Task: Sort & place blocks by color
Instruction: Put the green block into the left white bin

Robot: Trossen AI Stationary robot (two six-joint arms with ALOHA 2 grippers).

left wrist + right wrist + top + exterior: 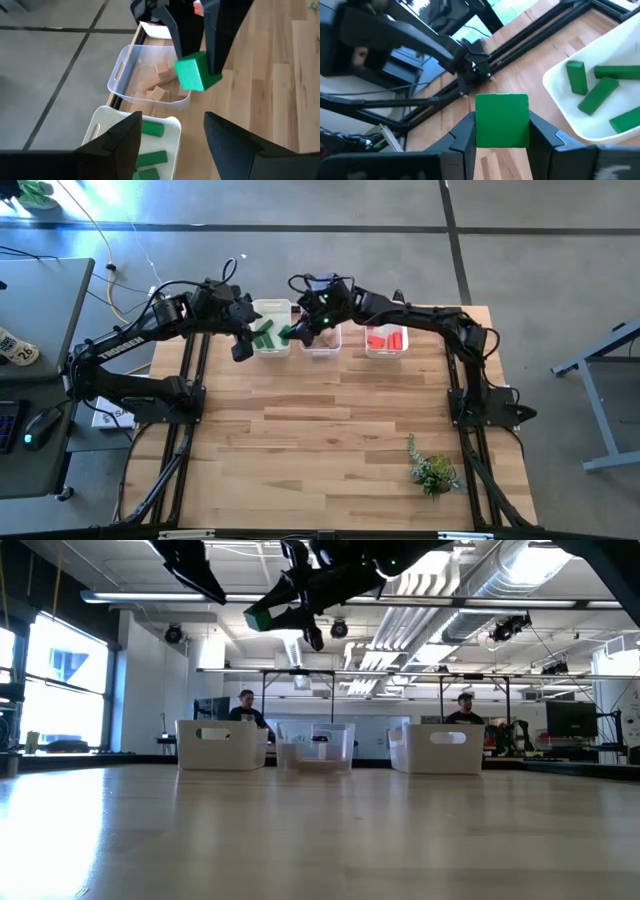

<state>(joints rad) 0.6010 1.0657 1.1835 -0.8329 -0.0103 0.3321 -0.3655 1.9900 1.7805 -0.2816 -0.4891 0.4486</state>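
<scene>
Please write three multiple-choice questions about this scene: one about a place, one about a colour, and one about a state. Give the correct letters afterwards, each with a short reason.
1. Where does the small plant lie?
A. inside the middle bin
B. on the table near the base of the right arm
C. under the left arm

2. What colour are the blocks in the bin on the right arm's side?
A. red
B. green
C. tan

3. What is the state of the right gripper?
A. open and empty
B. shut on a red block
C. shut on a green block

Answers:
1 B: the high view shows it on bare wood beside the right arm's base.
2 A: the high view shows red pieces there.
3 C: the right wrist view shows the green block clamped between the fingers, and the low view shows it held above the bins.
</scene>
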